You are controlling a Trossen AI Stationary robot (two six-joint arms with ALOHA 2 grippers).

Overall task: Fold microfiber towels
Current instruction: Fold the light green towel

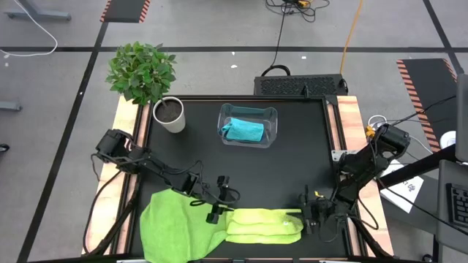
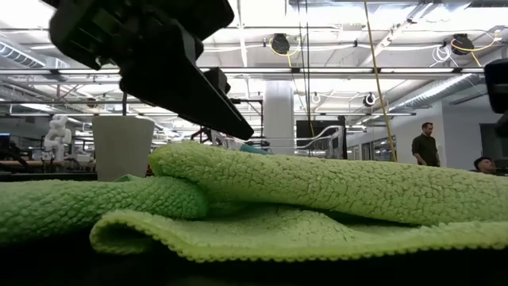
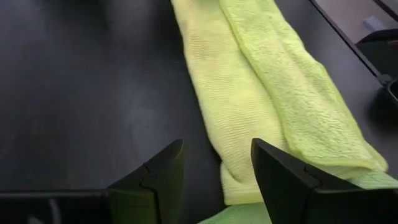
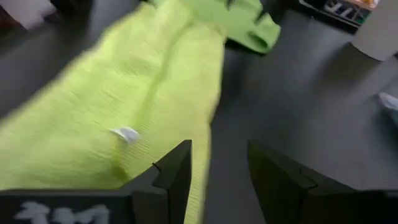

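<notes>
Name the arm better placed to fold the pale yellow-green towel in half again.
Right, marginally. The right gripper hangs open at the free end of the pale yellow-green towel; the left gripper, also open, sits where it overlaps the bright green towel.

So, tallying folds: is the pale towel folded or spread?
Folded: the pale towel lies as a narrow doubled strip, its layers overlapping lengthwise.
</notes>
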